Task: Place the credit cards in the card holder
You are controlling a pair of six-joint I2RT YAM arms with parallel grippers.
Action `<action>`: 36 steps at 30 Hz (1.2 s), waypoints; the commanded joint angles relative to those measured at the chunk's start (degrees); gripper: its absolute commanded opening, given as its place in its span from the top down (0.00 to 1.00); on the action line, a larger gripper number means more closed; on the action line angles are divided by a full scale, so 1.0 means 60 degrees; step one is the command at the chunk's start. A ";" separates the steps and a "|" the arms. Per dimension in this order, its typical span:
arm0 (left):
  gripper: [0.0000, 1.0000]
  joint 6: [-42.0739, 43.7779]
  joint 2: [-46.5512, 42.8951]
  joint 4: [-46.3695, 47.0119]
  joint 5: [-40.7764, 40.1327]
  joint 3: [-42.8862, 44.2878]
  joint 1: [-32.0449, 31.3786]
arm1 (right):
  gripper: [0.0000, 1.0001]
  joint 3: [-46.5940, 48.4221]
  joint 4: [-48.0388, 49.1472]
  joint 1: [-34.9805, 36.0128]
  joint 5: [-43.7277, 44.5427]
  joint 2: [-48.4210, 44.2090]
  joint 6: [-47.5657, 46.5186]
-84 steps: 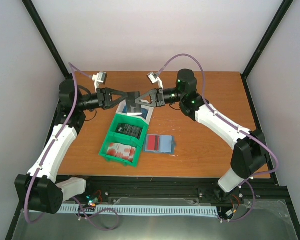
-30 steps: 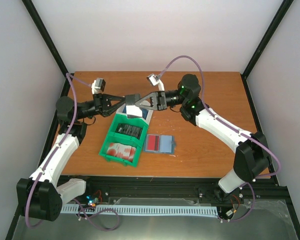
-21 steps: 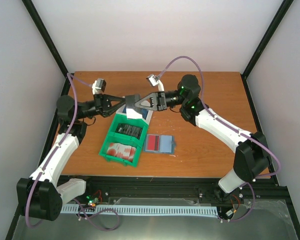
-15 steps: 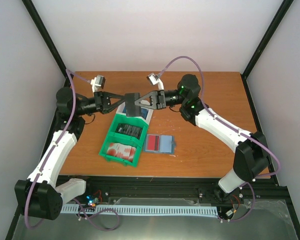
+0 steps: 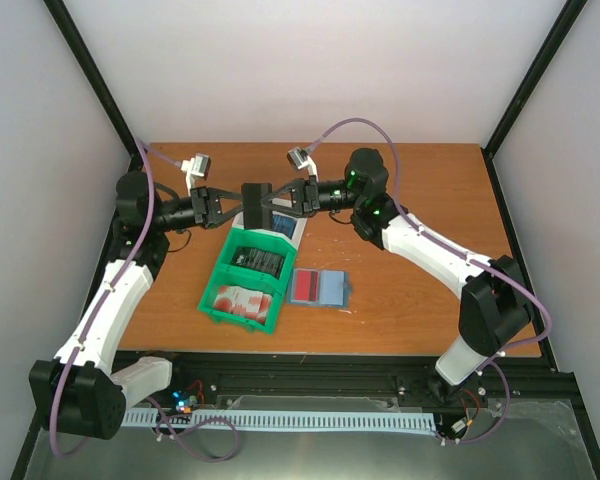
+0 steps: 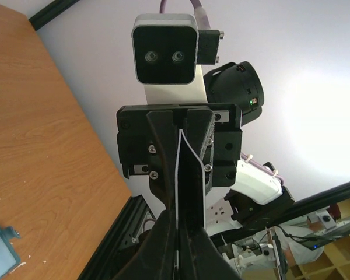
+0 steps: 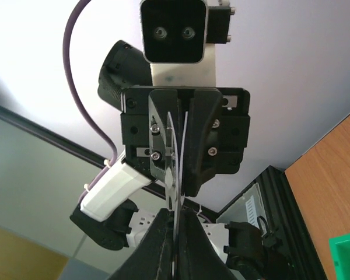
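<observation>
two dark cards (image 5: 256, 196) midair, in left gripper (image 5: 241, 207) and right gripper (image 5: 274, 205)

Two robot arms meet mid-air. The left gripper (image 5: 243, 206) and right gripper (image 5: 276, 201) pinch two dark flat plastic cards (image 5: 258, 204).

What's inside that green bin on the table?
The green bin has two compartments: dark cards in the far one, red-and-white cards in the near one. Whatever lies under them is covered.

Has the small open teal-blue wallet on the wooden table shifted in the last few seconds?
No. The teal-blue wallet sits where it was, just right of the green plastic bin.
</observation>
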 commanded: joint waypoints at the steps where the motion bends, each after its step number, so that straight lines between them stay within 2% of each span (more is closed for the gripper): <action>1: 0.99 0.0522 -0.0104 -0.0745 0.0366 0.0221 0.0009 | 0.97 0.0269 0.0053 -0.0035 0.1261 0.0083 0.0131; 8: 0.99 0.0411 -0.0033 -0.1418 0.0000 0.0817 0.0384 | 0.97 -0.1176 0.1760 -0.0639 0.1628 -0.0152 0.1450; 19: 0.99 -0.0386 0.0007 -0.1377 -0.0292 0.0524 0.0898 | 0.94 -0.1950 0.1919 -0.0926 0.2308 -0.0268 0.1761; 24: 0.99 -0.0235 -0.0072 -0.1634 -0.0345 0.0448 0.1105 | 0.97 -0.2260 0.1950 -0.1078 0.2749 -0.0360 0.1826; 26: 0.99 0.0254 -0.0076 -0.2180 -0.0448 0.0554 0.1127 | 0.97 -0.2334 0.1824 -0.1165 0.2869 -0.0418 0.1701; 28: 0.99 0.1323 -0.0001 -0.3325 -0.0685 0.0772 0.1127 | 0.97 -0.2330 0.1323 -0.1254 0.2964 -0.0537 0.1345; 32: 0.99 0.4610 0.0493 -0.7047 -0.2568 0.1638 0.1119 | 0.97 -0.2297 -0.0472 -0.1354 0.3224 -0.0763 0.0109; 36: 0.99 0.5912 0.0960 -0.8606 -0.4533 0.1872 0.0728 | 0.97 -0.1976 -0.3201 -0.1370 0.3822 -0.0868 -0.1582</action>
